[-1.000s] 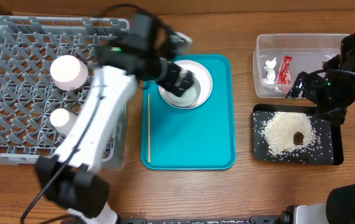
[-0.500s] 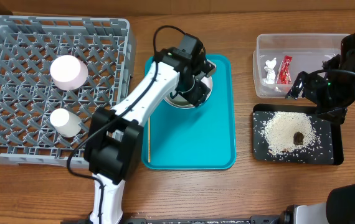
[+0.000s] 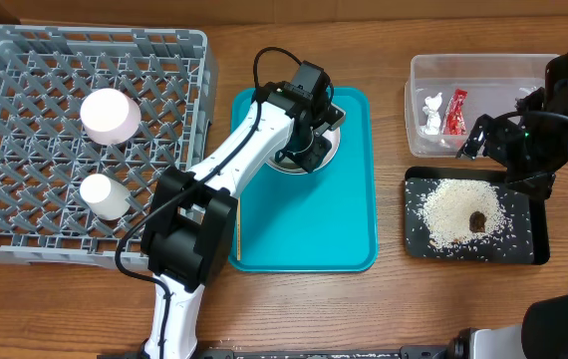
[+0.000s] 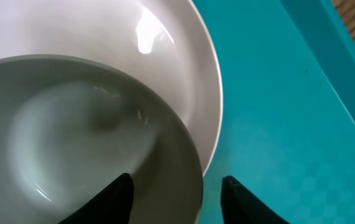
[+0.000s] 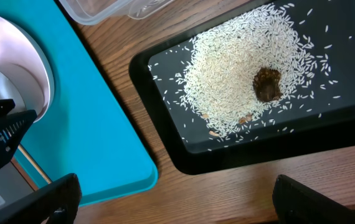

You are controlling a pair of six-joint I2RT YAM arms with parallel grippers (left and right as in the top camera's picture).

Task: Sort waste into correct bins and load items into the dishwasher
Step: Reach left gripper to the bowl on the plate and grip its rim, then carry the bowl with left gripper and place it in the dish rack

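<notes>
A pale grey bowl (image 4: 71, 137) sits on the white plate (image 4: 184, 68) at the back of the teal tray (image 3: 304, 219). My left gripper (image 3: 309, 142) is down at the bowl's right rim. One of its fingers (image 4: 112, 199) is inside the bowl and the other is outside. The jaws stand partly closed, with small gaps on both sides of the rim. The pink bowl (image 3: 111, 115) and the white cup (image 3: 105, 196) lie in the grey rack (image 3: 25, 60). My right gripper (image 3: 508, 160) hangs wide open and empty above the black tray (image 3: 523, 249).
The black tray holds rice (image 5: 240, 74) and a brown lump (image 5: 268, 84). The clear tub (image 3: 414, 110) behind it holds a red wrapper (image 3: 454, 112) and a white tissue (image 3: 431, 112). A thin wooden stick (image 3: 238, 204) lies along the teal tray's left edge.
My left arm came down from above onto the grey bowl, and its jaws have narrowed around the rim. The right arm has not moved.
</notes>
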